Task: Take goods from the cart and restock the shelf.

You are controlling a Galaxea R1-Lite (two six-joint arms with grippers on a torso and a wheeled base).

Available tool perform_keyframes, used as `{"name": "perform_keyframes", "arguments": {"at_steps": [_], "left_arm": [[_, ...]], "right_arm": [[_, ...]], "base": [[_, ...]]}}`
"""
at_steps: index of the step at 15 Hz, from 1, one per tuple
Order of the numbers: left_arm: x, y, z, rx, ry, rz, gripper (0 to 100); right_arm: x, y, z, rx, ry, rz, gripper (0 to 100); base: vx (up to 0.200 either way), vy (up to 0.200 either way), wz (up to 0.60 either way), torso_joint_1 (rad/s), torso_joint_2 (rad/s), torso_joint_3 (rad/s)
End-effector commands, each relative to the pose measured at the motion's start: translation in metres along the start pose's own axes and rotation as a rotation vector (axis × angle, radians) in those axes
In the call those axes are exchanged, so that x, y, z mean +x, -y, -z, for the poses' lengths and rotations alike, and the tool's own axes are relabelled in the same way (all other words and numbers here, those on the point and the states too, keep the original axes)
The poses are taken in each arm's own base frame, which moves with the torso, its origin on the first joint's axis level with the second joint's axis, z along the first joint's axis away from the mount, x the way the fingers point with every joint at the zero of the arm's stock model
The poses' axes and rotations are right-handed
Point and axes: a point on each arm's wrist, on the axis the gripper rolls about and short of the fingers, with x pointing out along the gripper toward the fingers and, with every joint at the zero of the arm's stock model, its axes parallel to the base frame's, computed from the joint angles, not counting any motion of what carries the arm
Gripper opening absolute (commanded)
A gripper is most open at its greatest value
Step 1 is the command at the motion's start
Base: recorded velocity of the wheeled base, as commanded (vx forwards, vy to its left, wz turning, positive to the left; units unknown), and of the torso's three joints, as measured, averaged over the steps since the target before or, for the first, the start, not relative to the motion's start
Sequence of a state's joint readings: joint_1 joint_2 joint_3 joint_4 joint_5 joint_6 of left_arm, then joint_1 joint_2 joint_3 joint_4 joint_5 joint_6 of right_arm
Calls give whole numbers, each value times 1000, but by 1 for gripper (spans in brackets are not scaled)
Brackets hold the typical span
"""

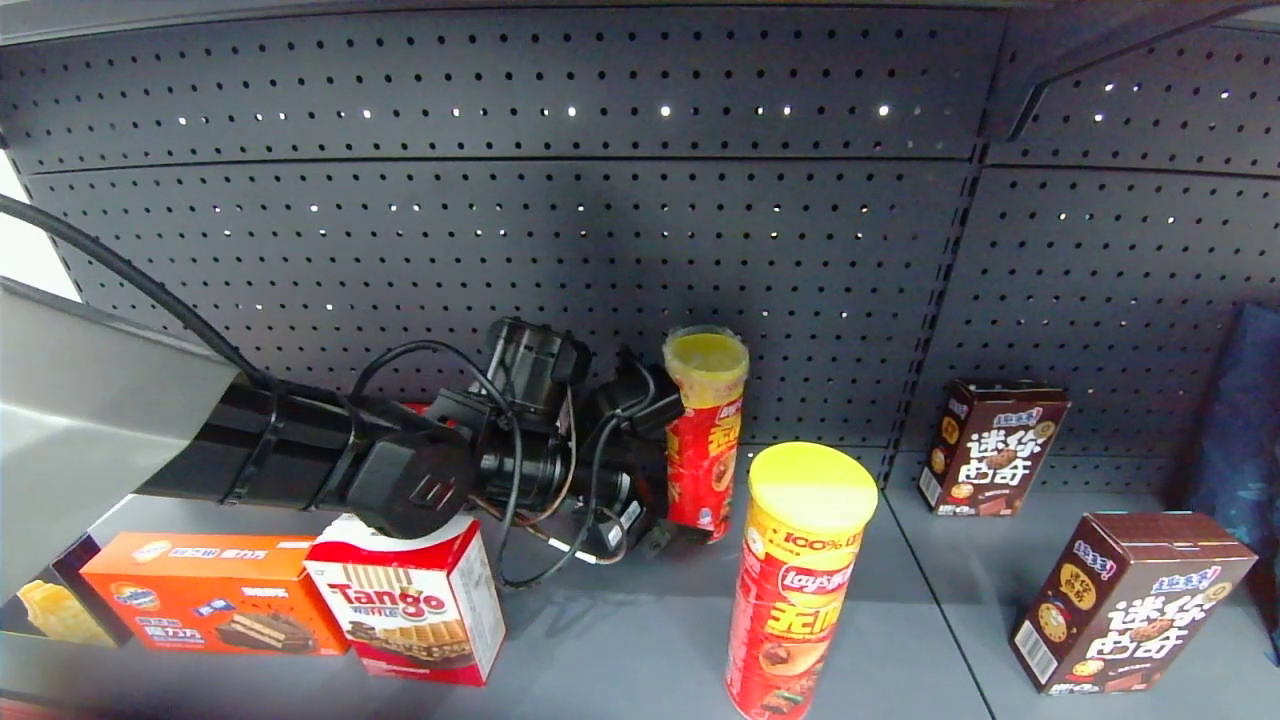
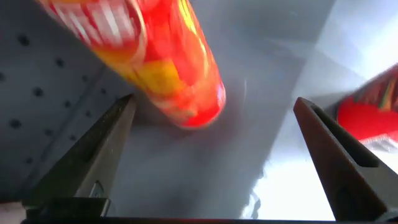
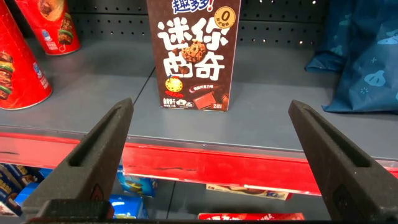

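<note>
A red chip can with a yellow lid (image 1: 705, 430) stands upright at the back of the grey shelf (image 1: 620, 640), against the pegboard. My left gripper (image 1: 655, 465) is right beside it on its left, low on the can. In the left wrist view the gripper (image 2: 214, 102) is open, and the can (image 2: 161, 56) lies between the wide-spread fingers without touching either. A second, nearer chip can (image 1: 800, 580) stands in front and to the right. My right gripper (image 3: 210, 104) is open in front of the shelf edge, facing a brown biscuit box (image 3: 194, 53).
A red-and-white wafer box (image 1: 420, 610) and an orange box (image 1: 215, 605) sit under my left arm. Two brown boxes (image 1: 990, 445) (image 1: 1125, 600) stand on the right bay, with a blue bag (image 1: 1245, 420) at the far right. A red price strip (image 3: 205, 165) lines the shelf front.
</note>
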State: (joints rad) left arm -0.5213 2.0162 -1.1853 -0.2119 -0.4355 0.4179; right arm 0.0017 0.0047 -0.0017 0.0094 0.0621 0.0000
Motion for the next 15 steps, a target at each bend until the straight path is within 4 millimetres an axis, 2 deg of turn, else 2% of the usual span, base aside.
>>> {"name": "perform_keyframes", "arguments": {"at_steps": [1,5,7,11,15], "left_arm": [[-14,4,-5,13,20,-25,100],[-34,-5,-14,34,20,-238,100],[-37,-4,-11,37,0,-338,100],[-34,0,-12,44,-32,-406,100],[-28,13,-19,58,-25,-392,100]], "right_arm": [[0,0,0,0,-1,-1,100],[0,0,0,0,-1,-1,100],[0,0,0,0,-1,-1,100],[0,0,0,0,-1,-1,100],[0,0,0,0,-1,-1,100]], "base": [[0,0,0,0,0,0],[0,0,0,0,0,0],[0,0,0,0,0,0],[0,0,0,0,0,0],[0,0,0,0,0,0]]}}
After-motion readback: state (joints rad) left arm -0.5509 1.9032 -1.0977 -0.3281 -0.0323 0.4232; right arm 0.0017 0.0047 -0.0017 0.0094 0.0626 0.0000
